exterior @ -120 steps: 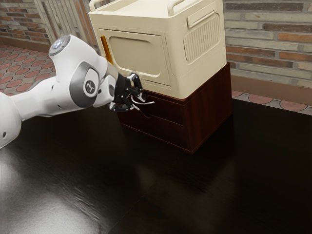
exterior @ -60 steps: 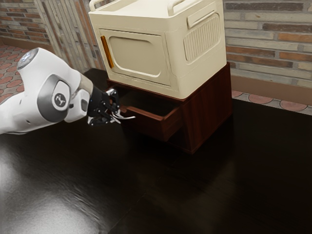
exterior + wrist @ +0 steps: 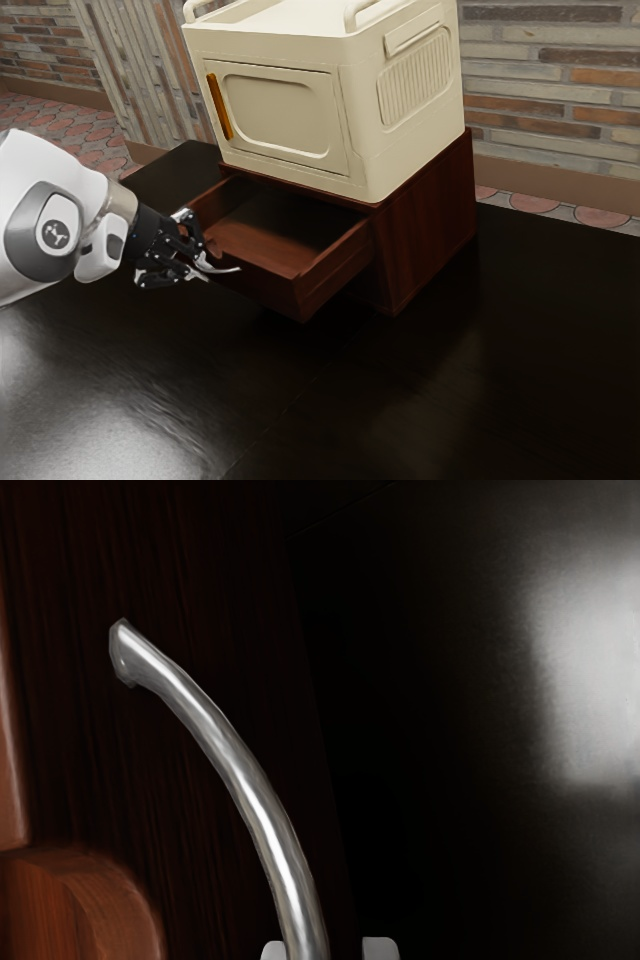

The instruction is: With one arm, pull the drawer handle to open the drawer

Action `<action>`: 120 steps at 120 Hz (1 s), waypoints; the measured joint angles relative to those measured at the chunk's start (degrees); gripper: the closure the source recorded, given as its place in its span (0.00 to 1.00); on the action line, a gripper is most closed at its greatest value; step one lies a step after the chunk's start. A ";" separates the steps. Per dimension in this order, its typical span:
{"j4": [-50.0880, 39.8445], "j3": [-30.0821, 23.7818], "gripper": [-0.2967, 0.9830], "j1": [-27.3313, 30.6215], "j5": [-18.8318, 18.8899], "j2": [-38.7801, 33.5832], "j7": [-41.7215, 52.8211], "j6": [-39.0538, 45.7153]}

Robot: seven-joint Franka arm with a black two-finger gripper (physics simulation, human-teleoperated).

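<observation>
Metal handle [image 3: 248, 785], one; open drawer [image 3: 284, 292], one

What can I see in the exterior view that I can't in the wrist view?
Exterior view: the white arm, the cream box with its orange strip, the dark red cabinet beneath it, the inside of the open drawer, plus the brick wall and patterned floor.

Wrist view: the flared end of the handle up close, where it meets the drawer's front, and the wood grain there.

Both: the handle, the drawer's front and the shiny black table.
</observation>
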 joint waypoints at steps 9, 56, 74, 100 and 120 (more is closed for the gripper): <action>-1.66 1.68 0.79 -1.59 1.07 -2.13 0.30 -0.08; -3.50 5.19 0.77 -4.71 4.71 -5.90 1.13 -0.93; -3.47 5.57 0.72 -4.63 4.80 -7.63 1.09 -2.29; -3.23 5.59 0.63 -4.48 5.07 -10.67 1.17 -4.89; 2.14 5.34 0.59 -4.25 6.77 -10.49 0.95 -9.40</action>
